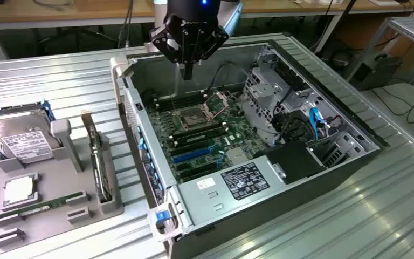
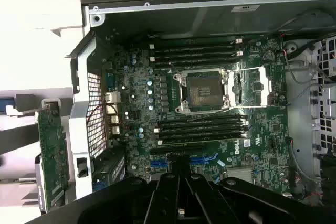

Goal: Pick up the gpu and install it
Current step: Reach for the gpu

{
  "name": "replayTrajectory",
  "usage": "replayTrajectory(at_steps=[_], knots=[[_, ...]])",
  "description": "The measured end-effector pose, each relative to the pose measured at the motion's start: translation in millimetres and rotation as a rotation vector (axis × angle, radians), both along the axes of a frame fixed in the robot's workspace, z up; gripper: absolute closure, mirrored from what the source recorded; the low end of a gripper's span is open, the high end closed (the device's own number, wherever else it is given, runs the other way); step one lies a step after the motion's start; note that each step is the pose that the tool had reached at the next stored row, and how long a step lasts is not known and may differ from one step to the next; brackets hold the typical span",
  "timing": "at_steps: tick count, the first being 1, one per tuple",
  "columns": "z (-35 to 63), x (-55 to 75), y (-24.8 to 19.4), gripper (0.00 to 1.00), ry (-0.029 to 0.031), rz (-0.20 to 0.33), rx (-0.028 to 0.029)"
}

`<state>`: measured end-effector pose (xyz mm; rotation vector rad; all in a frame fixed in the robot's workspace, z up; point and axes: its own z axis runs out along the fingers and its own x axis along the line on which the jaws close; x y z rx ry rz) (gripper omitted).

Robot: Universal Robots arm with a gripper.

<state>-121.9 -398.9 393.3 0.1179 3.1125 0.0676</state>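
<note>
The table is ribbed, shiny metal. The tray is matt grey plastic. The gpu is green circuit board; the case, dull sheet metal.

Motherboard logo: "DELL" is showing in white.
Power supply sticker, at 5 o'clock in the case: print is proving illegible.
Hard drive label: also illegible.

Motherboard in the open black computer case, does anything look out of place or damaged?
Nothing looks damaged. The square silver-framed processor socket on the green motherboard stands empty, its metal retention plate flipped open beside it.
</note>
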Motion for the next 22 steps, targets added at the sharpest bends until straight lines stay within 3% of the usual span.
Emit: replayTrajectory(at_steps=[10,15,22], knots=[[0.0,-1.7,-1.3,0.89,0.0000,0.000,-0.0001],[-0.1,-19.4,-9.4,0.89,0.0000,0.000,0.0000],[-0.1,-54.3,-19.6,0.89,0.0000,0.000,-0.0001]])
